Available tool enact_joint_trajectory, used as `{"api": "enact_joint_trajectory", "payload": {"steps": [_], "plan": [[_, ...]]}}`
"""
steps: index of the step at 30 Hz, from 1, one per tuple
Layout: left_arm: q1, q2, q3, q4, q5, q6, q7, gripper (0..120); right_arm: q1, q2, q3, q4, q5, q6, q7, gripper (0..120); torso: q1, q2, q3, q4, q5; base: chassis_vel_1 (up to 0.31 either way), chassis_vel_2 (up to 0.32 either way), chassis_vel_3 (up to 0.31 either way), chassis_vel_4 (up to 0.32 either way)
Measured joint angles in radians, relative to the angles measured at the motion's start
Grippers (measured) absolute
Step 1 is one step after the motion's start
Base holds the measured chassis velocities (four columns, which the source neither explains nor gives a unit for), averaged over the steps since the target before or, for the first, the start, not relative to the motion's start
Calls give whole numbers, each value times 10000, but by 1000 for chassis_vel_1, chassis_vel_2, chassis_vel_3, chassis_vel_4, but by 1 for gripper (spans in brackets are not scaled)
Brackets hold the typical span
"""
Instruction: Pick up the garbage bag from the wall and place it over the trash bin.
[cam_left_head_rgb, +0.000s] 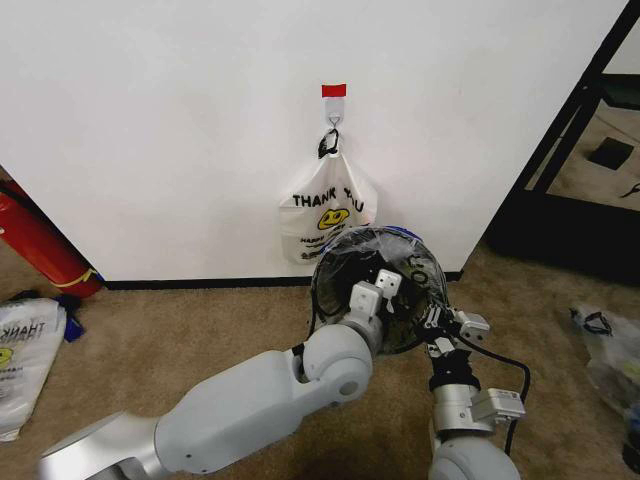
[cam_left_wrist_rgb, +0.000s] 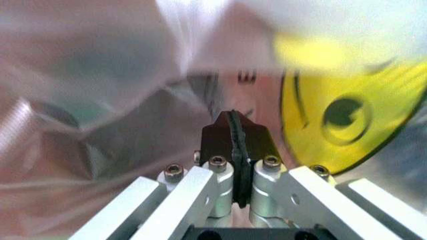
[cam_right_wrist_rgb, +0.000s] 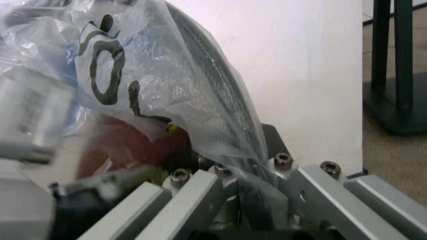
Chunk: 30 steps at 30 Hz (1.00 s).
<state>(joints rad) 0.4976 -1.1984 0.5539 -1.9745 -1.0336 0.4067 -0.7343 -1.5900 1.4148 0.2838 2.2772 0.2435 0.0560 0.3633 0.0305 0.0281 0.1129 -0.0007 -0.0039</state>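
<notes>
We've got both arms down at the bin (cam_left_head_rgb: 372, 290), w/ the bag (cam_left_head_rgb: 400, 250) already draped over its mouth. Left end effector (cam_left_head_rgb: 374, 290) sits inside the opening; in its wrist view the black pads (cam_left_wrist_rgb: 235, 137) are pressed together w/ no gap, and clear film w/ the yellow smiley (cam_left_wrist_rgb: 347, 115) lies all round them. We can't tell if any film is actually caught between them. Right end effector (cam_left_head_rgb: 447, 330) is at the near-right rim; its wrist view shows it closed on the bag's film (cam_right_wrist_rgb: 200, 100), pinching it right at the mesh wall (cam_right_wrist_rgb: 213, 85).

Key relation: the bag's mouth lies just ahead of and around both end effectors, rim running across between them, so the right one holds the outer edge and the left one is nearer the bin's centre. In our judgement, the film on the far rim, toward the wall (cam_left_head_rgb: 150, 120), is what's left to seat.

A white THANK YOU bag (cam_left_head_rgb: 325, 215) hangs on the hook (cam_left_head_rgb: 333, 125) beyond the bin.
</notes>
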Motion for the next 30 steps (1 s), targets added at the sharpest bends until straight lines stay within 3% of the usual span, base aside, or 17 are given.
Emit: {"api": "enact_joint_trajectory", "payload": {"steps": [7, 15, 30], "plan": [[131, -294, -54, 145, 5, -490, 236, 0, -149, 192, -125, 241, 427, -170, 145, 0, 0, 0, 0, -3, 0, 0, 0, 0, 0], [126, -406, -22, 929, 1101, -1504, 796, 0, -401, 205, -84, 429, 819, -293, 270, 0, 0, 0, 0, -2, 0, 0, 0, 0, 0], [139, -590, -146, 1568, 1260, -1414, 533, 0, -680, 201, -217, 913, 1438, -645, 434, 0, 0, 2, 0, -4, -1, 0, 0, 0, 0]]}}
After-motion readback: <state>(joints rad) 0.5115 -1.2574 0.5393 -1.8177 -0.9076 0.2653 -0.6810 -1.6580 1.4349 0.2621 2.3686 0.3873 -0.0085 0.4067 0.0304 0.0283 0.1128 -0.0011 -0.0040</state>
